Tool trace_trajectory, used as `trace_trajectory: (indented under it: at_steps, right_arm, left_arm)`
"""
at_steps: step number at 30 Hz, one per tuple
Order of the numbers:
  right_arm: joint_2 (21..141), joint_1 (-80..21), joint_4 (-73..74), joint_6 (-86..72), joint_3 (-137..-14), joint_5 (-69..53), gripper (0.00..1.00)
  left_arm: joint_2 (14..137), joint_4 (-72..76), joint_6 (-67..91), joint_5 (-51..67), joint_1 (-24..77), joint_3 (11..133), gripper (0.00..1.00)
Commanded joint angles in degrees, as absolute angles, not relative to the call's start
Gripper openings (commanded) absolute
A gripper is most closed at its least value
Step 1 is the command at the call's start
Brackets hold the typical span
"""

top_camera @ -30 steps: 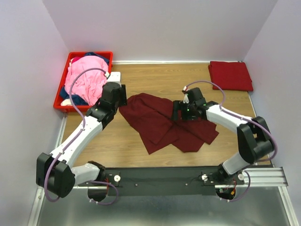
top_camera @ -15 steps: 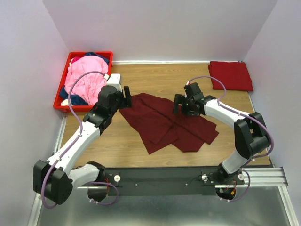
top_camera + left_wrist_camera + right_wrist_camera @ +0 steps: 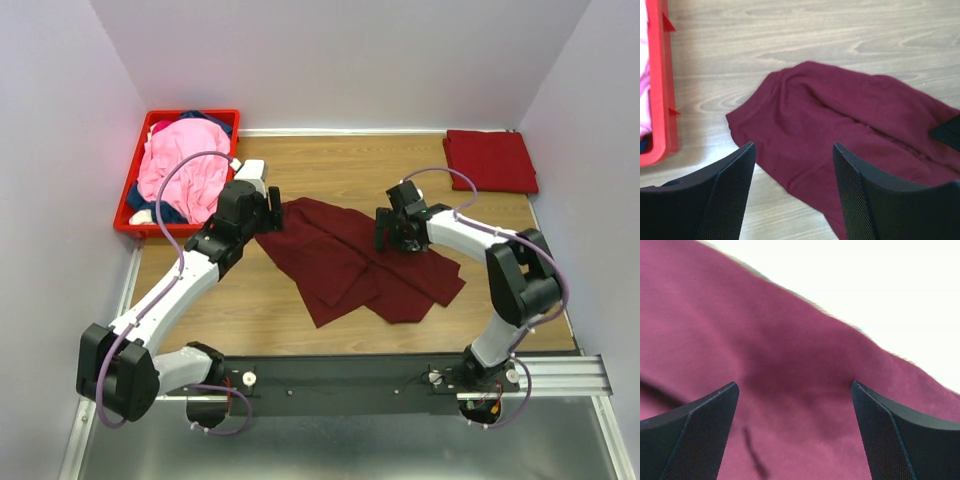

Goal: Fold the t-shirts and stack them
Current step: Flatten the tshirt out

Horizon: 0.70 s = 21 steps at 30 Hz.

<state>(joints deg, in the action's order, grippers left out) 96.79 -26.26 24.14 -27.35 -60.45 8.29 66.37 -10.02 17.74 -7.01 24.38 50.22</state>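
Dark maroon cloth is what the next move turns on, tbh: the maroon shirt (image 3: 350, 265) is laid out rumpled, not flat, in the middle of the wooden table (image 3: 230, 300), with its long axis run diagonally from far left down to near right. Creases and a doubled-over flap can be made out toward the near edge. Further in, the left gripper (image 3: 792, 150) is hung well above the shirt's far left corner, fingers spread wide with nothing between them, the cloth lying ahead and to its right. The right gripper (image 3: 795, 385) is parked over the far right edge, also spread and empty, and is judged the closer of the two to the fabric, since its view is filled with cloth. At the back, a folded red shirt (image 3: 490, 160) is set in the right corner, and a pink shirt (image 3: 180, 165) is heaped in the red crate (image 3: 150, 228) at the left.
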Motion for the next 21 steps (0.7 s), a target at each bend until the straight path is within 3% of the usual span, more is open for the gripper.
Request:
trace_trajectory:
  at_steps: [1, 12, 14, 19, 21]
  right_arm:
    - [103.6, -26.28, 26.37, -26.81, -62.65, 14.93, 1.0]
    - [117.95, -19.96, 26.46, -22.68, -80.66, 23.64, 0.98]
    - [117.25, -19.78, 26.46, -21.19, -82.26, 24.43, 0.97]
    - [108.49, -22.31, 26.11, -14.96, -78.08, 11.0, 0.86]
    - [105.13, -27.04, 25.67, -13.19, -74.81, 9.59, 0.84]
  left_arm:
    - [67.41, -12.57, 18.98, -6.59, 24.61, 49.75, 0.7]
    - [68.9, -12.48, 21.79, -6.33, 26.63, 48.25, 0.71]
    - [69.43, -12.66, 22.15, -6.59, 27.77, 48.34, 0.7]
    - [72.41, -13.8, 24.51, -8.08, 28.74, 48.78, 0.7]
    - [74.08, -14.76, 25.13, -9.93, 28.74, 50.0, 0.65]
